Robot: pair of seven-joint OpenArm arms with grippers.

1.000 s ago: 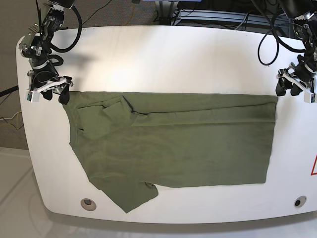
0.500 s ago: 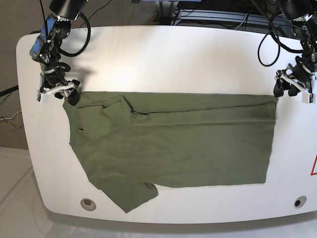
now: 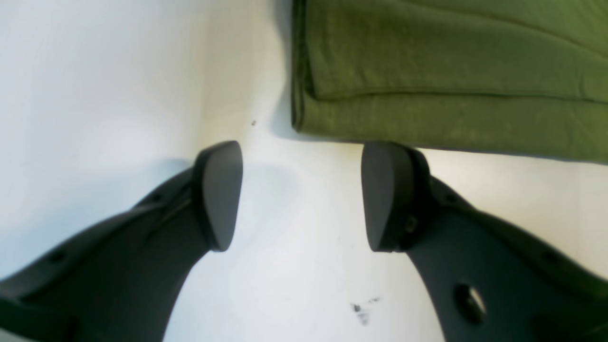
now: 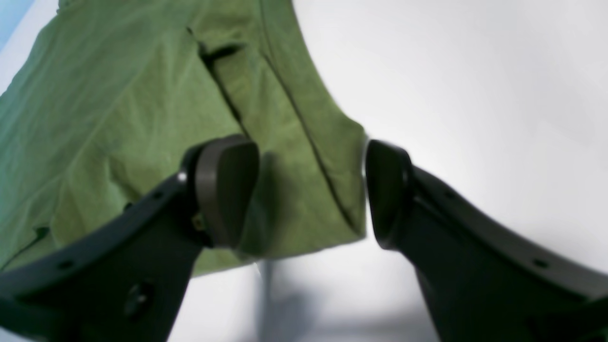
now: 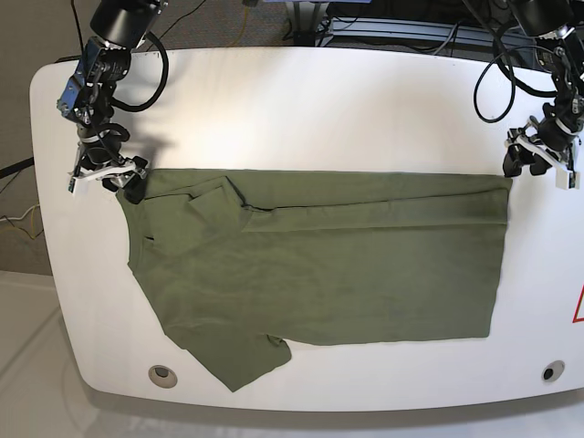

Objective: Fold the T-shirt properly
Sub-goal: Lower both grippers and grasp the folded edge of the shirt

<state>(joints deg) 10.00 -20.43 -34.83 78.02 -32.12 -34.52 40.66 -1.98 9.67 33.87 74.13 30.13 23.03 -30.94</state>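
The olive-green T-shirt (image 5: 319, 265) lies flat across the white table (image 5: 319, 100), with one long fold along its far side and a sleeve sticking out at the front left. My right gripper (image 5: 108, 175) stands open at the shirt's far left corner. In the right wrist view that corner (image 4: 304, 180) lies between its fingers (image 4: 228, 190), and nothing is pinched. My left gripper (image 5: 538, 164) is open just behind the far right corner. In the left wrist view its fingertips (image 3: 218, 194) hover over bare table, a little short of the folded edge (image 3: 427, 114).
Two round holes (image 5: 162, 374) (image 5: 547, 371) sit near the table's front edge. A red warning sticker (image 5: 578, 306) marks the right edge. Cables (image 5: 493, 82) hang behind both arms at the back.
My right gripper has moved down toward the shirt's far left corner and its arm has leaned in. The left gripper has barely shifted. The shirt has not moved.
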